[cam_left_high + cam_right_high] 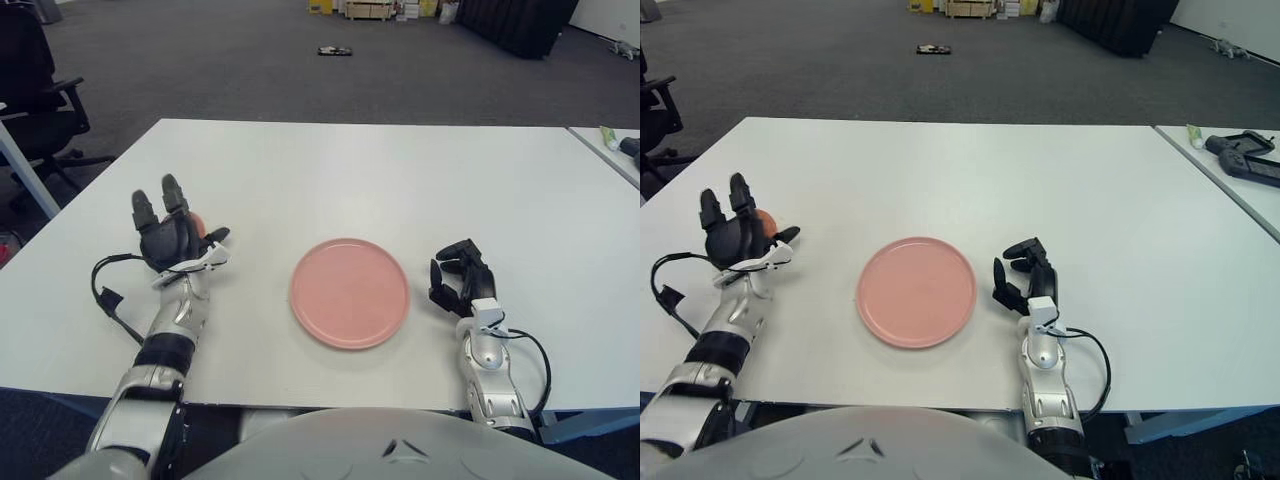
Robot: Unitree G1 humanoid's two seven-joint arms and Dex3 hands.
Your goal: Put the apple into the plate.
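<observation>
Behind the open left hand (165, 238), an unlabelled apple (195, 222) peeks out.

No text, label, brand, number or sign can be read anywhere, neither on the plate (350, 292), the table (400, 170), nor the hands.

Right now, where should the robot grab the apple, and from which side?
Grip the apple around its round middle, coming from the near side, where the left hand is with its fingers open. Only a sliver of apple shows behind that hand, so fingers wrapped over its far side seem safest. The right hand shows beside the plate, too far off.
</observation>
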